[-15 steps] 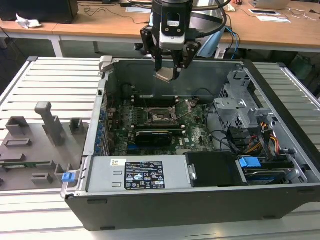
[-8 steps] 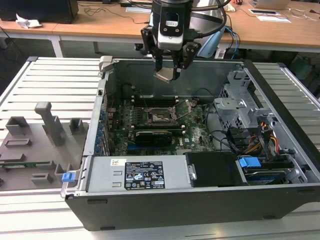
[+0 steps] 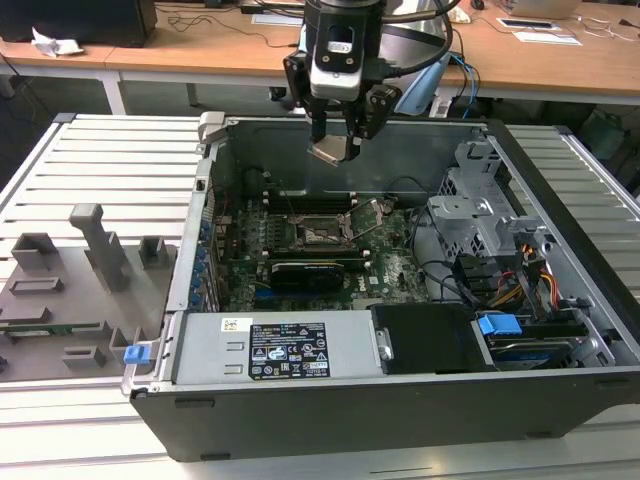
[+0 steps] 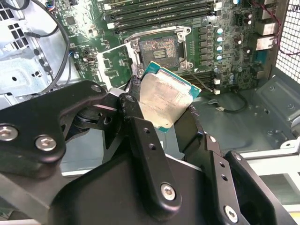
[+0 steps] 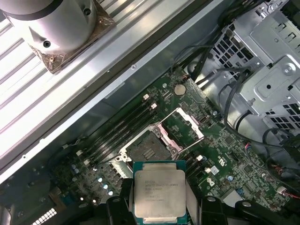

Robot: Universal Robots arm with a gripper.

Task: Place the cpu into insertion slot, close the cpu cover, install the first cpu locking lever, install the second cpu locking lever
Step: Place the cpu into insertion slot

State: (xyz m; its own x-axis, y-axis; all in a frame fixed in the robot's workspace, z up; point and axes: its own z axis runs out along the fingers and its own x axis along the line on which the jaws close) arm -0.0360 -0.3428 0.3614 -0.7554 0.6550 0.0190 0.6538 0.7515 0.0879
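My gripper (image 3: 334, 147) hangs above the open computer case, shut on the cpu (image 3: 330, 151), a flat square chip with a dull silvery face. Both wrist views show the cpu (image 4: 166, 99) (image 5: 158, 192) clamped by its edges between the black fingers (image 4: 140, 133). Below it the insertion slot (image 3: 322, 236) (image 4: 158, 49) (image 5: 147, 150) lies open on the green board, its pin field bare. The cpu cover (image 5: 183, 127) (image 4: 111, 63) is swung up and open beside the slot. A thin locking lever (image 3: 372, 222) stands raised next to the socket.
Long black memory slots (image 4: 159, 9) run beside the socket. A black card (image 3: 312, 272) lies in front of it. The silver drive cage (image 3: 480, 215) and cables fill the exterior view's right. The power supply (image 3: 280, 350) spans the case's near side. A grey fixture tray (image 3: 70, 290) sits outside.
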